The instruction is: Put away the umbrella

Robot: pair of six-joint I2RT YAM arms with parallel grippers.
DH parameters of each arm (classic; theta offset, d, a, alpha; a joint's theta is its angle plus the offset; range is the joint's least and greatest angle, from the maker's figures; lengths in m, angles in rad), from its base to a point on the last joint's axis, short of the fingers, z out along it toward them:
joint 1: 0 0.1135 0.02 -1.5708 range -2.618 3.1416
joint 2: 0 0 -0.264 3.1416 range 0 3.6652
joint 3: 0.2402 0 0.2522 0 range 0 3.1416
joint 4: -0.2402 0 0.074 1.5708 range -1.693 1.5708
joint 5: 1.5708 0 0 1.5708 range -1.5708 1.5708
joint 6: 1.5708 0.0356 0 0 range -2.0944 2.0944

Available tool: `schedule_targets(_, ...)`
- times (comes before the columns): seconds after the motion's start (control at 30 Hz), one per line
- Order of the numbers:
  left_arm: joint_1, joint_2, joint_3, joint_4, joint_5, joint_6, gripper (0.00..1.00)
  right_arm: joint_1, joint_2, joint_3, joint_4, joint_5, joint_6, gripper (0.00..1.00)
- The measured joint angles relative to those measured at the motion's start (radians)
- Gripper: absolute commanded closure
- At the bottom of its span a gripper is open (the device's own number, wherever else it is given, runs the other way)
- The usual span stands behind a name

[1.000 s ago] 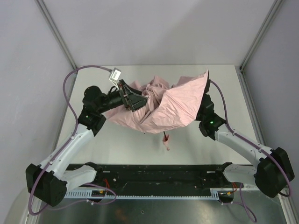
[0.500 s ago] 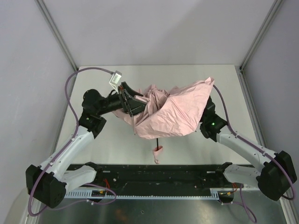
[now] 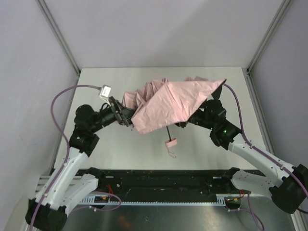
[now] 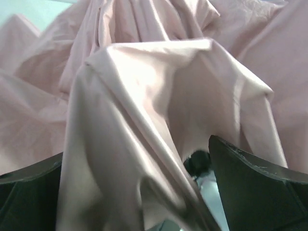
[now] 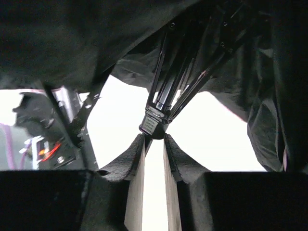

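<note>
The umbrella's pale pink canopy [image 3: 168,101] hangs half-collapsed above the table's middle. Its thin black shaft [image 3: 167,133] points down to the small pink handle [image 3: 171,143] with its wrist loop [image 3: 173,152]. My left gripper [image 3: 127,121] is at the canopy's left edge. In the left wrist view its jaws [image 4: 136,149] stand wide apart with a fold of pink fabric [image 4: 144,96] lying between them. My right gripper [image 3: 186,123] is under the canopy. In the right wrist view it [image 5: 154,138] is shut at the black runner [image 5: 155,122], below the black ribs [image 5: 185,62] and dark lining [image 5: 72,43].
The pale table [image 3: 115,144] has grey walls on the left, back and right. A black rail [image 3: 159,175] with the arm bases runs along the near edge. The left arm's purple cable [image 3: 60,98] loops out to the left.
My left gripper has drawn back left and toward the near edge, from deep in the fabric to the canopy's left edge. The canopy has tipped and risen, and the handle has swung.
</note>
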State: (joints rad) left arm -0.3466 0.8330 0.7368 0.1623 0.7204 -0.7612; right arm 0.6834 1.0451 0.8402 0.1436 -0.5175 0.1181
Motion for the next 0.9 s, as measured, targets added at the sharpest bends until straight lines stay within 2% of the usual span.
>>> schedule_targets(0.27,0.055,-0.168,-0.004,-0.283,-0.306,0.037,0.01,0.035,0.002,0.034,-0.064,0.327,-0.037,1.00)
schedule_targets(0.5,0.061,-0.204,-0.071,-0.368,-0.422,0.046,0.01,0.090,0.013,0.039,-0.139,0.431,-0.040,1.00)
schedule_targets(0.57,0.062,-0.193,-0.080,-0.383,-0.430,0.048,0.00,0.092,0.045,0.044,-0.158,0.453,-0.013,0.91)
schedule_targets(0.67,0.062,-0.154,-0.083,-0.390,-0.435,0.055,0.02,0.076,0.098,0.045,-0.203,0.462,0.033,0.66)
schedule_targets(0.73,0.063,-0.116,-0.083,-0.390,-0.440,0.053,0.03,0.048,0.143,0.047,-0.217,0.421,0.043,0.52)
schedule_targets(0.87,0.069,-0.060,-0.105,-0.390,-0.456,0.035,0.02,0.021,0.295,0.054,-0.213,0.337,0.012,0.38)
schedule_targets(0.9,0.069,-0.064,-0.119,-0.390,-0.463,0.028,0.01,0.031,0.338,0.054,-0.204,0.329,0.003,0.31)
